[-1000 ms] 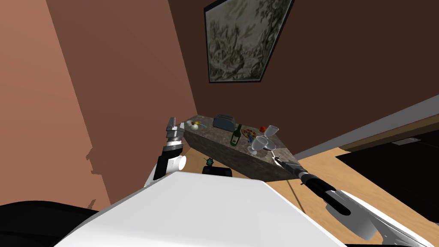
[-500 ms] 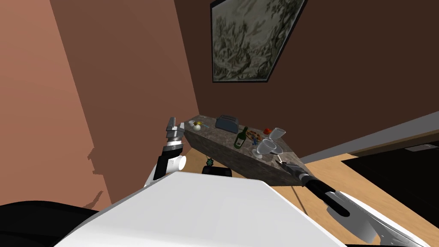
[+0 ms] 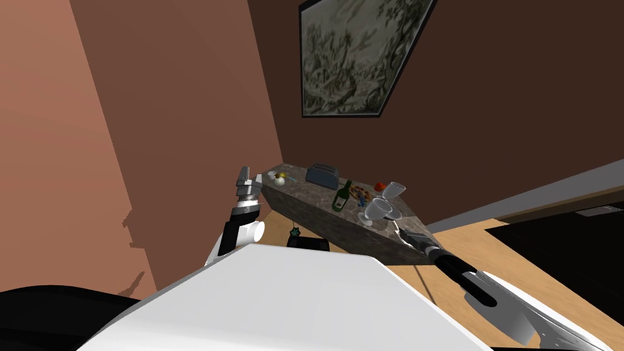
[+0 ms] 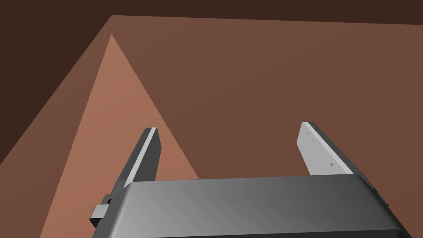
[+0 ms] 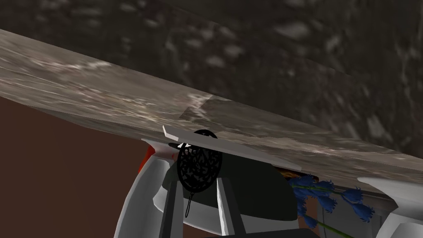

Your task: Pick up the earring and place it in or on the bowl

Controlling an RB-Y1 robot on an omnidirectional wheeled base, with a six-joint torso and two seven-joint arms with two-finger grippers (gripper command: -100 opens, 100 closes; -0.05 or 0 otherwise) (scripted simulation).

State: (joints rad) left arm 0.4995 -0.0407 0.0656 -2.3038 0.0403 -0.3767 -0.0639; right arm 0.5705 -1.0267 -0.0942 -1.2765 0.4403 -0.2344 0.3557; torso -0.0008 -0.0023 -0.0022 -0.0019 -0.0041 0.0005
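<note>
The earring, a black filigree oval with a thin tail hanging from it, is held pinched between the jaws of the right gripper. It is low in the middle of the right wrist view. It is seen directly against the white wall and dark hollow of what is judged to be the bowl, with blue flowers to the lower right of it.

Against the picture of a second ago, the whole head view is found shifted rightward, which is put down to the camera's own move. Over the last half second it has stayed almost fixed. Within it, the right gripper is seen brought slightly closer to the pale vessels at the right end of the worktop.

The pick is thus taken as done and the carry as nearly finished. The earring appears level with the bowl's side rather than over its opening, so a small lift is probably needed before release.

The right arm is stretched almost straight from the lower right corner of the head view up to the worktop's near right end. The left arm is folded upright at centre left, beside the worktop's left end. The left gripper is pointed upward, its jaws spread with nothing between them.
</note>
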